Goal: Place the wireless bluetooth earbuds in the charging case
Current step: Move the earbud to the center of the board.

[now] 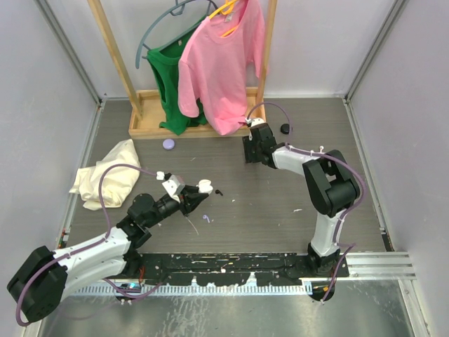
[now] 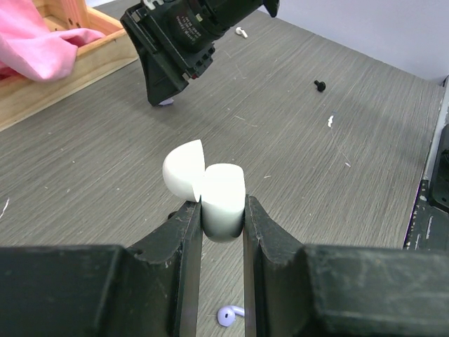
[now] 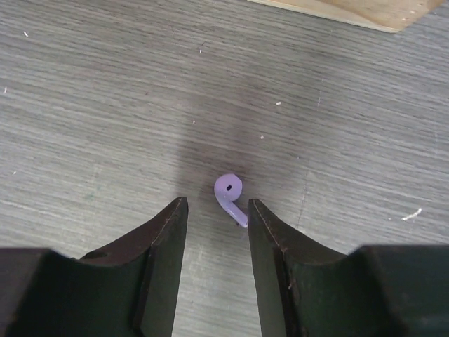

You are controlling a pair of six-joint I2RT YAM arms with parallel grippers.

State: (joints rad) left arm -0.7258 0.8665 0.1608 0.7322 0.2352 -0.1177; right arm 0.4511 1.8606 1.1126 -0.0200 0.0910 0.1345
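Your right gripper straddles the lilac earbud, jaws half-spread, nothing pinched yet. Stem slants diag. across the gap twd one finger, so square up; left gripper pinches the open charging case, well apart.

The left arm is stretched low and forward, forearm angled in toward the middle. The left gripper is clamped tight on the white charging case. The right arm is bent hard at the elbow and reached way out, with the right gripper pointed down, jaws set a bit apart.
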